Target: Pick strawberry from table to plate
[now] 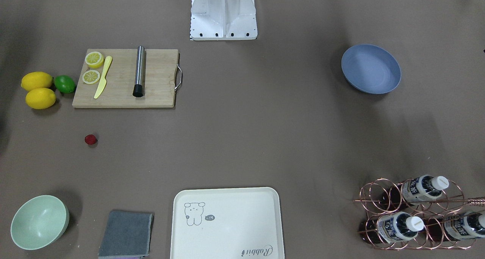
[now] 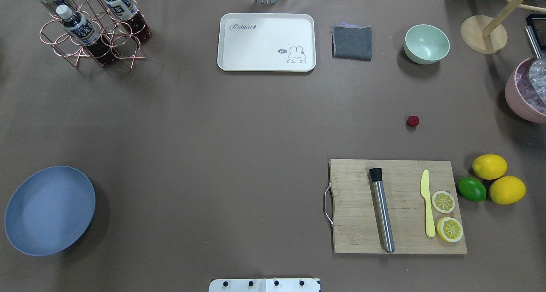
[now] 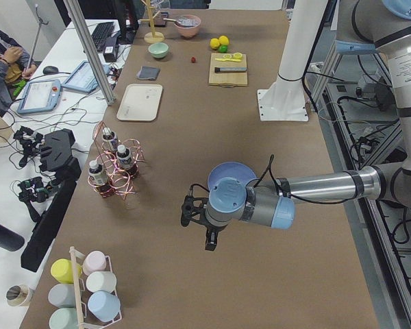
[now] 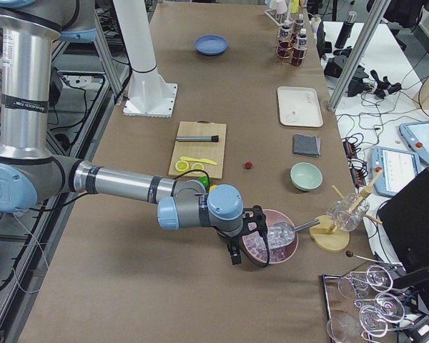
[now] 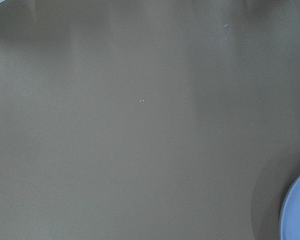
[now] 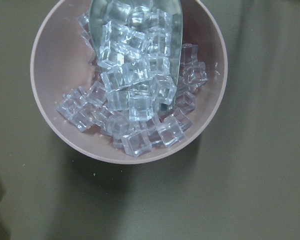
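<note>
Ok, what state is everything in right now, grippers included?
strawberry: lying on the table, not yet picked.
plate: upright, empty.
pink bowl: full of ice cubes.
green bowl: upright, empty.
tray: empty.
left gripper: near the plate; open.
right gripper: over the pink bowl; open.

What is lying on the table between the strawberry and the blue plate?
Nothing: in the overhead view, the stretch from the strawberry to the plate is bare table; the cutting board sits just beside that line.
</note>
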Tool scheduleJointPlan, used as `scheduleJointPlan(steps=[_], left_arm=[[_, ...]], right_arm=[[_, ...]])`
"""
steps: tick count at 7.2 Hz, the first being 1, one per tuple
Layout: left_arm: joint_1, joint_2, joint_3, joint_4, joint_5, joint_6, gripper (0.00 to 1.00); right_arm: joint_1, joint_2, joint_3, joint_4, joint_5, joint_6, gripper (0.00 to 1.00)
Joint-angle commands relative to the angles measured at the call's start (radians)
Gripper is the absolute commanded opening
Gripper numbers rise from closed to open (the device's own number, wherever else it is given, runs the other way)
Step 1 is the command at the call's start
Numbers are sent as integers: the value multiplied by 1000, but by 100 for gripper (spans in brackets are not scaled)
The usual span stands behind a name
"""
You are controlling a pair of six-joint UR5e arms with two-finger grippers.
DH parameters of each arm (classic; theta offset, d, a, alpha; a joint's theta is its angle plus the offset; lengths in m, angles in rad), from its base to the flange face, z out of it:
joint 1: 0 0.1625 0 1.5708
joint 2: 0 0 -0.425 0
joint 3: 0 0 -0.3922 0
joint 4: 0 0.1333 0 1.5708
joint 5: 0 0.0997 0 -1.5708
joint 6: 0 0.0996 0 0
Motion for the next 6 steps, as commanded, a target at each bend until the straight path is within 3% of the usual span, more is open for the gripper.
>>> scheduleJointPlan(steps=[1,6], left_arm=[[29,-2,-2,-29,-10,-40,98],[100,-74,42,-25,-2,-80,97]], right_arm=[[1,0,-3,0,-1,0,100],[-1,-8,16,3,0,43,100]])
